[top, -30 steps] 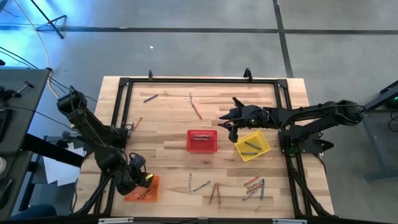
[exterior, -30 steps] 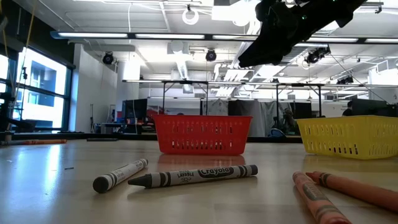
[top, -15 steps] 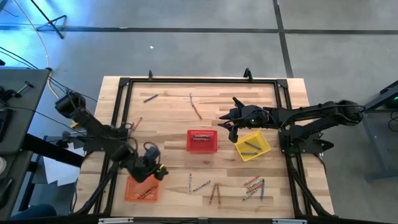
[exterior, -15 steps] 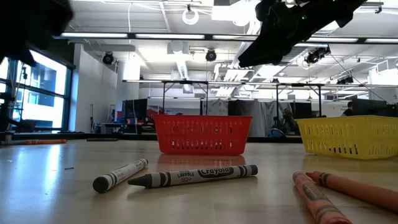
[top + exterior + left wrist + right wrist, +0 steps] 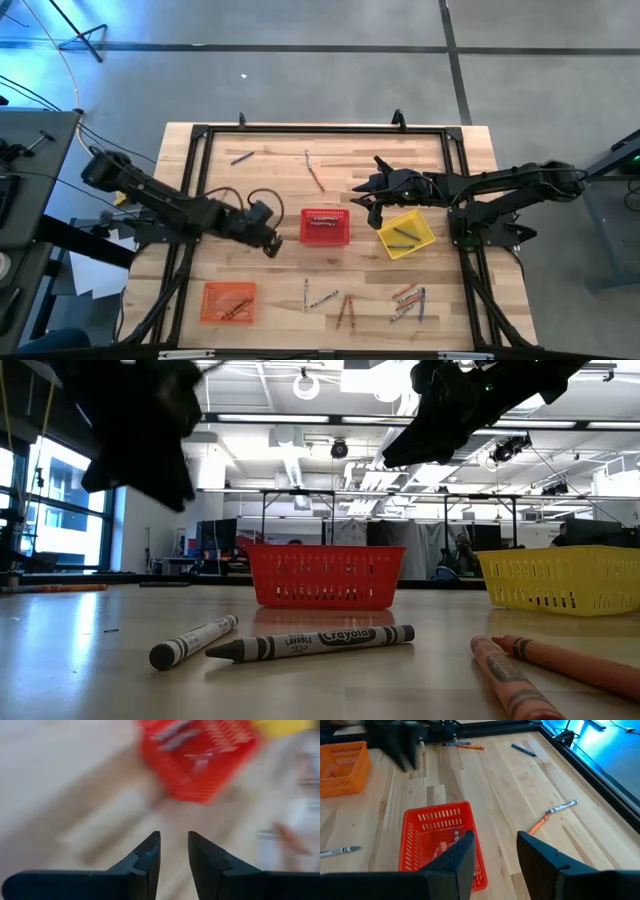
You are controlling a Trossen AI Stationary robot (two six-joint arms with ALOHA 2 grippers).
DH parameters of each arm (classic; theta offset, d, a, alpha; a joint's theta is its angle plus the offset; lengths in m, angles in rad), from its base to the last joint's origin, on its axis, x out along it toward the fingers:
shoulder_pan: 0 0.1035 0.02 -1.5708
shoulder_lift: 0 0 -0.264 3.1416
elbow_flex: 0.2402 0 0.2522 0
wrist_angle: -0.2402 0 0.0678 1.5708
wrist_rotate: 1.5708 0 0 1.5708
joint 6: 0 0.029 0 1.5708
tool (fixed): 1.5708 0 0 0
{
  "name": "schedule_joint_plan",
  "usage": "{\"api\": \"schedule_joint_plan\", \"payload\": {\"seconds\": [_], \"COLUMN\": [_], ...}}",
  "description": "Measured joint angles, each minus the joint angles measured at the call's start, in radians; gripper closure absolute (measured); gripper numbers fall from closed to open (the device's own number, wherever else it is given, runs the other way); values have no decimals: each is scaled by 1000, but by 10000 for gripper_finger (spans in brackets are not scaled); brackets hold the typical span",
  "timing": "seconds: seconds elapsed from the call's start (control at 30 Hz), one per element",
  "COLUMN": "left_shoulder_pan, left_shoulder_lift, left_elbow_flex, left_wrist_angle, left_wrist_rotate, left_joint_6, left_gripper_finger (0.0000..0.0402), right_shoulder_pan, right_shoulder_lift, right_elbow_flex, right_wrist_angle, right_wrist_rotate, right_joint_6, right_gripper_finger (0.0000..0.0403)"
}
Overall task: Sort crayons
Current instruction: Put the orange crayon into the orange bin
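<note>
Near edge of table: loose crayons [image 5: 345,305] lie scattered on the wood, a grey pair [image 5: 310,643] closest to the low camera and two orange-red ones [image 5: 530,665] beside them.
Near-left corner: an orange basket [image 5: 230,302] sits flat with crayons inside, well apart from both arms.
Near-right cluster: several crayons [image 5: 410,300] lie close together, red, orange and bluish mixed, in front of the yellow basket.
Middle of table: a red basket [image 5: 325,227] stands upright with a few crayons [image 5: 455,836] lying in it.
Left gripper [image 5: 268,240]: it hangs above the wood just beside the red basket's left side; the jaws stand slightly parted with nothing between the fingers [image 5: 148,857].
Yellow basket [image 5: 407,234]: it sits turned at an angle, right of the red one, holding a few grey crayons [image 5: 400,238].
Right gripper [image 5: 362,195]: it hovers above the table between the red and yellow baskets, a little beyond them; the jaws are released, with a clear gap and nothing held between the fingers [image 5: 457,857].
Far side of table: an orange crayon and a grey one [image 5: 313,172] lie end to end, a bluish crayon [image 5: 241,157] lies near the far-left corner, and another orange one [image 5: 222,196] lies by the left rail.
Table [image 5: 280,180]: light wood planks inside a black frame.
</note>
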Motion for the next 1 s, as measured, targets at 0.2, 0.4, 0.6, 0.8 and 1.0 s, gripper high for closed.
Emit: {"api": "schedule_joint_plan", "payload": {"seconds": [0.2,0.4,0.6,0.8,1.0], "left_shoulder_pan": [193,378,561,698,792], "left_shoulder_lift": [0,0,0,0,0], "left_elbow_flex": [0,-1,-1,-1,-1], "left_wrist_angle": [-324,-438,-553,-610,-612], "left_wrist_rotate": [60,97,85,96,94], "left_joint_6": [73,277,400,471,557], "left_gripper_finger": [314,314,314,314,314], "right_shoulder_pan": [0,0,0,0,0], "right_shoulder_lift": [0,1,1,2,2], "right_elbow_flex": [0,0,0,0,0], "right_wrist_angle": [-4,-12,-29,-50,-50], "right_wrist_rotate": [0,0,0,0,0], "right_joint_6": [0,-16,-16,-27,-42], "right_gripper_finger": [263,263,263,263,263]}}
